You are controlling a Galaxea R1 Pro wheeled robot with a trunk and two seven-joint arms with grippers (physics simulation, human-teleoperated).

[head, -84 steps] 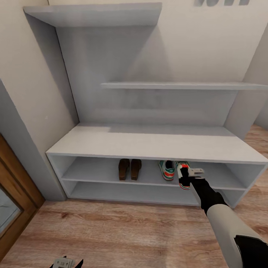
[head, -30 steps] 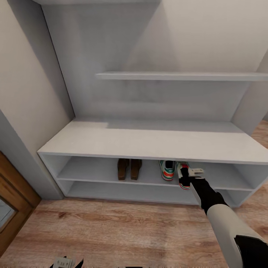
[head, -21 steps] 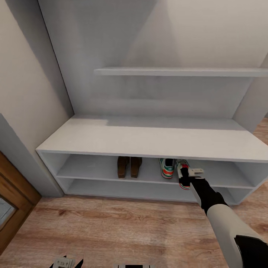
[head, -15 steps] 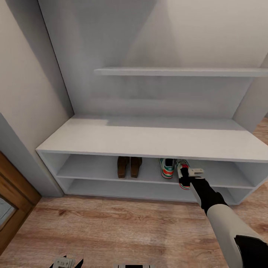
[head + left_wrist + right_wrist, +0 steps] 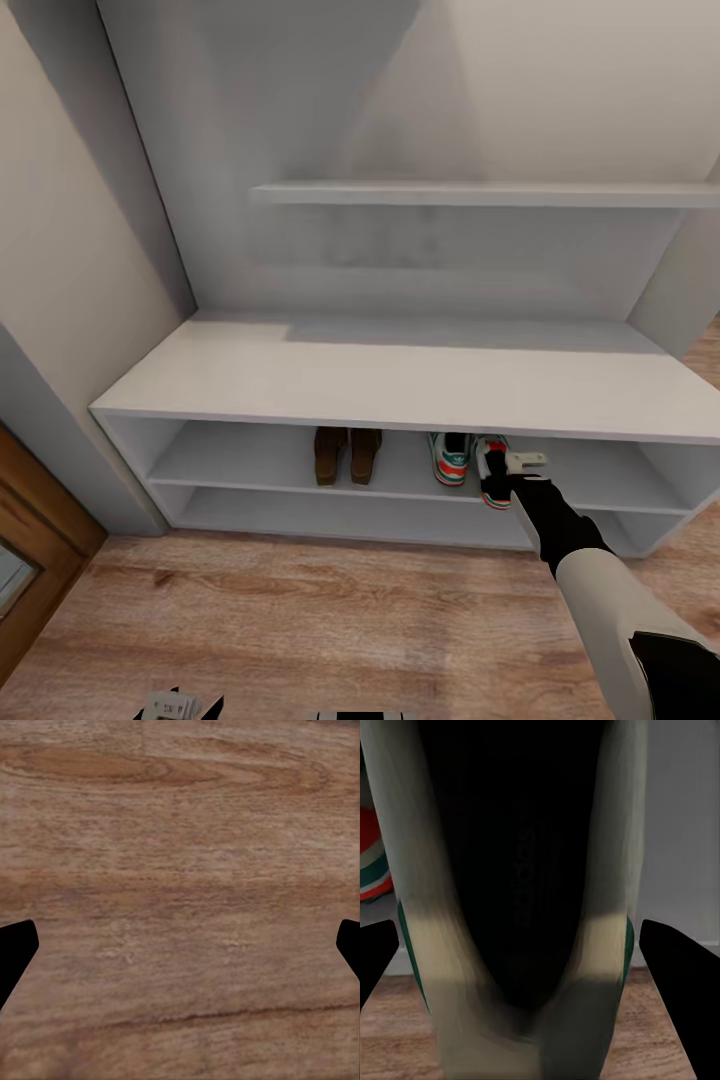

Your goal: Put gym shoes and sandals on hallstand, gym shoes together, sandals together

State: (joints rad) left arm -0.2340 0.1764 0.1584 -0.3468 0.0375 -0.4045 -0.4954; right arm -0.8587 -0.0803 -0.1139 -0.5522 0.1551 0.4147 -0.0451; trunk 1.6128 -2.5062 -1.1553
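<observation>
1. The right gripper (image 5: 497,478) stays at the front edge of the upper shoe shelf of the shoe rack (image 5: 400,385). It holds the second gym shoe (image 5: 491,470) by its heel end, as in the earlier pictures.
2. In the right wrist view, this gym shoe (image 5: 517,907) sits between the two dark fingers (image 5: 675,960). Its dark opening faces the camera, so the gripper is pinching the shoe.
3. The shoe's heel part hangs over the shelf edge, and its front part is on the shelf.
4. The first gym shoe (image 5: 450,457) lies on the same shelf, just beside the held one, on its left in the head view. It has not moved.
5. The two sandals (image 5: 347,454) stand side by side on the same shelf, to the left of the gym shoes in the head view. They also have not moved.
6. Compared with the earlier pictures, the whole head view has shifted a little, so the rack now looks slightly closer. This is a move of the camera, not of the things.
7. The left gripper (image 5: 178,708) shows at the bottom edge of the head view, low over the floor (image 5: 300,620). In the left wrist view, its two fingers (image 5: 15,945) are spread wide, with only wooden floor (image 5: 180,900) between them.
</observation>
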